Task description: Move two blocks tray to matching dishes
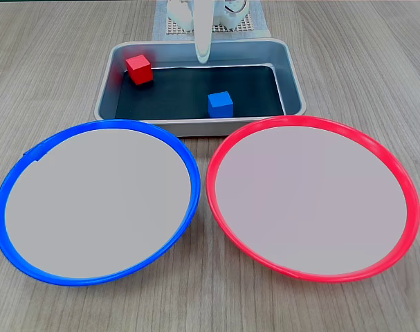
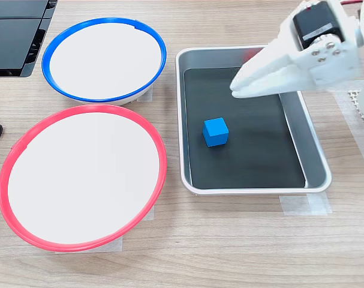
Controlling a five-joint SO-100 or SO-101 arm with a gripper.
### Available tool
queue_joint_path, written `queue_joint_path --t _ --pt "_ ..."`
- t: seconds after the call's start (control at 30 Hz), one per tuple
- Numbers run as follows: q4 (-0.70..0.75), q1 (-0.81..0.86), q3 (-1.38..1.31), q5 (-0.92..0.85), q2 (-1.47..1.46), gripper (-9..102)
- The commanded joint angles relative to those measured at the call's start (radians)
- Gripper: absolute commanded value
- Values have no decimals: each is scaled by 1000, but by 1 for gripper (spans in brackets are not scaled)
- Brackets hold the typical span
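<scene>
The white gripper hangs over the tray, and its two fingers are together at the tip with nothing between them. In a fixed view from the front it shows as a thin white point coming down near the back wall of the tray.

The red block sits in the back corner of the tray. In that front view it lies at about 9 o'clock from the gripper, a little way off. In the other fixed view the gripper covers that corner, so the red block cannot be found there.

The blue block sits flat on the dark tray floor. In this fixed view it lies at about 7 o'clock from the gripper tip, a little way off. In the front view the blue block is at about 5 o'clock from the tip, near the front wall.

Both blocks are small cubes, so they have no long side to line up with.

Outside the tray, on the wooden tabletop, are two big round dishes. The blue dish and the red dish are both bare inside. No block is moved yet.

I think the blue block is the nearer one. The gripper must open first, then go down around a block.
</scene>
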Motion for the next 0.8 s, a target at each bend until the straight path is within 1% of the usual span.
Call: queue_joint_path --t 0.0,0.03,0.1,0.17,0.23,0.27,0.33,0.4,0.43,0.53,0.67,0.77 --pt "-38 -15 -86 -382 -137 0" --pt "-32 -23 -124 -506 -224 0" --pt "-31 -23 -207 -680 -391 0" --pt "-14 -28 -305 -927 -586 0" --pt "-2 -15 -414 -1080 -778 2" --pt "3 -12 -472 -1129 -861 3" --pt "28 -17 -594 -1197 -1009 11" --pt "94 -34 -704 -1295 -1127 20" --pt "129 -41 -753 -1365 -1186 22" --pt "140 -52 -807 -1453 -1281 24" --pt "98 -49 -802 -1571 -1370 24" --pt "66 -46 -798 -1595 -1414 24"
